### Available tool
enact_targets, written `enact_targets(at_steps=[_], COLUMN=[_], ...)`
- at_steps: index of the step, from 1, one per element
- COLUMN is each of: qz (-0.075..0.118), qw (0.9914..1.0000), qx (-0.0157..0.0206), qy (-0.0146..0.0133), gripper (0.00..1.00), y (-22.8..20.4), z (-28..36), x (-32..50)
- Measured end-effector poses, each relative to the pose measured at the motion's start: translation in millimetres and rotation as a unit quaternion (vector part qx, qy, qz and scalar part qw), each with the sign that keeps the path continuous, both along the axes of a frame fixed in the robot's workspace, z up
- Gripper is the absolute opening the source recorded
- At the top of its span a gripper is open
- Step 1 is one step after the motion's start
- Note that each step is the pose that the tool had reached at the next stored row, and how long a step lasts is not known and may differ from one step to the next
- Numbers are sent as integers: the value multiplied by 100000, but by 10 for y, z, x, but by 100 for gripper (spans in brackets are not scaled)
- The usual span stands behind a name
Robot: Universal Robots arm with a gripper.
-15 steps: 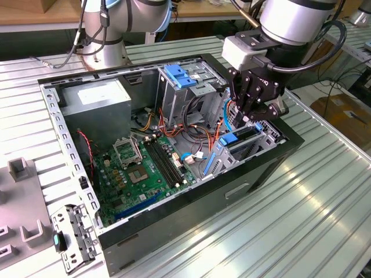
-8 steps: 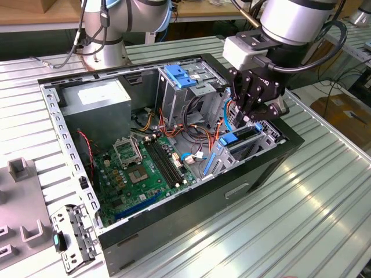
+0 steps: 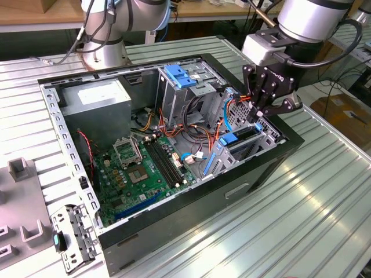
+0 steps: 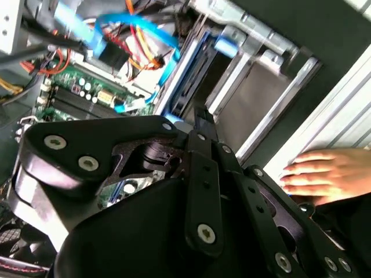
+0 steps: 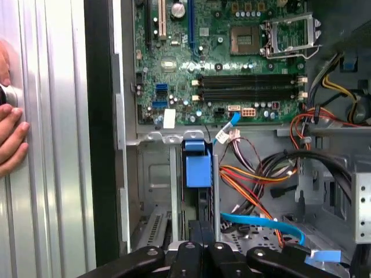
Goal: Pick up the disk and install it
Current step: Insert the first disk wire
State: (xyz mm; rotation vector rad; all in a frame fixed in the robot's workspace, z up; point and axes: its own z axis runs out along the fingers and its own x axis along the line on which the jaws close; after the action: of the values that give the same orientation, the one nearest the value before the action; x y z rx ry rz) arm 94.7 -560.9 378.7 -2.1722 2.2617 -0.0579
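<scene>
Over the drive bay: tool (image 3: 259, 114) hangs at the exterior view's right end of the computer case (image 3: 174, 229).
Disk: disk (image 3: 242, 141) stands on edge in the bay (image 3: 268, 138), its blue rail (image 5: 197, 168) showing.
Tool state: drawn in, shut just above the disk's upper edge.
Handling: likely dense, rigid, smooth-faced and shock-sensitive.
Hold: flat metal faces at mid-edge; the plastic rail probably flexes.

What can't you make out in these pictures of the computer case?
Disk: edge-on in the first wrist view, so its broad faces are hidden; one end is behind the hand.
Circuit board: second wrist view, mostly behind the hand.
Person's fingers: cut by the first wrist view's edge, blurred in the second wrist view.
</scene>
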Motion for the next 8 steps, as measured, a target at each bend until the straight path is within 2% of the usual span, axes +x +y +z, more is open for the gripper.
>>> enact_targets(at_steps=[3,5,8], qz=[353,3206,4779], qw=[99999,99949,99886], qx=[-4,0,2], qy=[10,10,11], gripper=[11,11,11], y=[0,0,0], z=[-2,-1,3], x=[100,108,111])
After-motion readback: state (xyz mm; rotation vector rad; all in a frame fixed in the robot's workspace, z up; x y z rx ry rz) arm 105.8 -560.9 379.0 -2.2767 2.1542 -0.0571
